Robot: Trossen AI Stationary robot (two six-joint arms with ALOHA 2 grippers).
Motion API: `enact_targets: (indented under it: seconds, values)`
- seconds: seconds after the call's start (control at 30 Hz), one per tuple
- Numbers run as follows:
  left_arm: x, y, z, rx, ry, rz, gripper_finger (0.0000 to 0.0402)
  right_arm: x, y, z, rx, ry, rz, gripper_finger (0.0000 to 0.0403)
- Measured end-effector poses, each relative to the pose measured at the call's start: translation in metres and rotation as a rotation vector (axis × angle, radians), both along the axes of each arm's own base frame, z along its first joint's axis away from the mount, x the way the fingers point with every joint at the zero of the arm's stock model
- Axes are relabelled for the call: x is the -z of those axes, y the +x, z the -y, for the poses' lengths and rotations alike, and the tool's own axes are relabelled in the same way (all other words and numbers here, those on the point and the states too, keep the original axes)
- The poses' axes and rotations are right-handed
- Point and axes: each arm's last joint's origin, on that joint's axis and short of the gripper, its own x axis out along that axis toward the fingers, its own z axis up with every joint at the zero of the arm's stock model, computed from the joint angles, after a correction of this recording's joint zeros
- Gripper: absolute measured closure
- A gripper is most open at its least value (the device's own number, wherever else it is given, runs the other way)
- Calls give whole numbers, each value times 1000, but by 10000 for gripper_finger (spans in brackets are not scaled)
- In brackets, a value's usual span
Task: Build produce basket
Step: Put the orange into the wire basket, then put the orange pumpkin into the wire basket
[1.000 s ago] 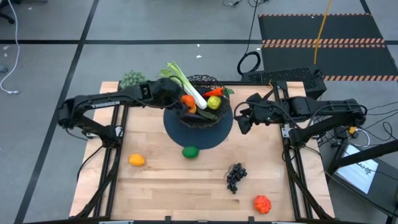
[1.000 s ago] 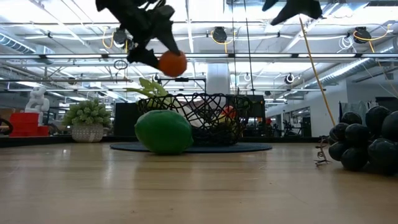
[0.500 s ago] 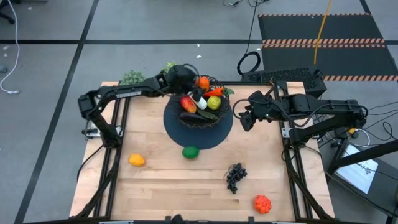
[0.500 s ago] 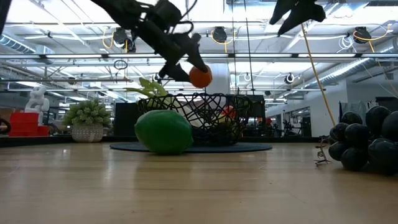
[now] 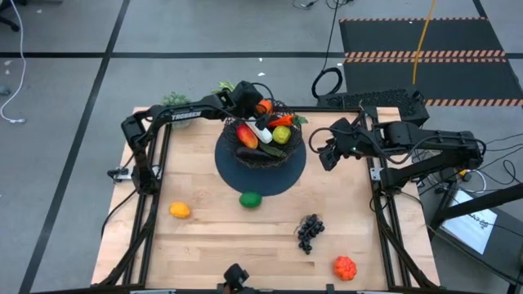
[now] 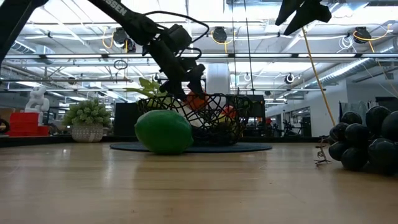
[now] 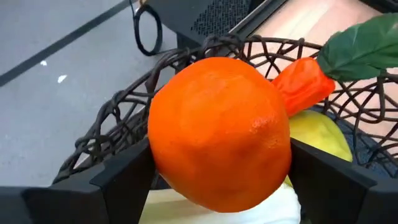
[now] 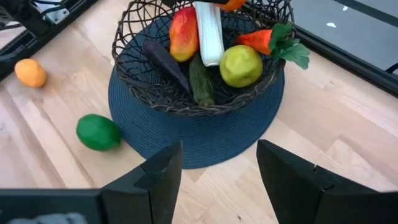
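Note:
The black wire basket (image 5: 297, 152) stands on a round dark mat (image 5: 260, 181) at the table's far middle. In it lie a white leek (image 8: 209, 30), a red-yellow mango (image 8: 184, 32), a yellow-green fruit (image 8: 240, 65), a carrot (image 8: 256, 40) and dark vegetables. My left gripper (image 5: 260, 108) reaches in over the basket's far left rim (image 7: 118, 115), shut on an orange (image 7: 217, 130). The orange sits just below rim height (image 6: 198, 101). My right gripper (image 5: 324, 157) hangs open to the right of the basket, with nothing between its fingers (image 8: 163, 171). My left gripper pinches the orange by two opposite sides (image 7: 158, 155) between its two fingers (image 7: 118, 180). The fingers slant down from the table's left. The orange sits inside the basket just over the leek's white stalk (image 7: 217, 208); whether it rests on the leek I cannot tell.
Loose on the wood in front of the mat lie a lime (image 5: 251, 198), a small yellow-orange fruit (image 5: 180, 210), dark grapes (image 5: 309, 231) and a red-orange piece (image 5: 345, 267). A fuzzy green clump (image 5: 173, 100) sits at the far left corner.
My left gripper has carried the orange from over the basket's left side toward the table's far edge and right. It has then sunk until the orange is below the basket's rim. Its grip has stayed shut on the orange.

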Motion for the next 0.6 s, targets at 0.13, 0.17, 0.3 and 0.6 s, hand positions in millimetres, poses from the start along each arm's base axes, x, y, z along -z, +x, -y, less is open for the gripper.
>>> enact_targets:
  seconds: [0.13, 0.17, 0.3, 0.6]
  values:
    - [-2, -4, 3, 1, -18, -28, 36, -1, -2, 0, 8, 5, 12, 203]
    - [-3, -5, 4, 11, -16, -37, 26, -2, -2, 0, 9, 6, 14, 203]
    - [-18, -10, 14, 38, -12, -39, 7, -2, -1, 0, 24, 19, 31, 203]
    - [-86, -41, 53, 102, 27, 71, 44, -7, 6, -2, -1, 90, 131, 203]
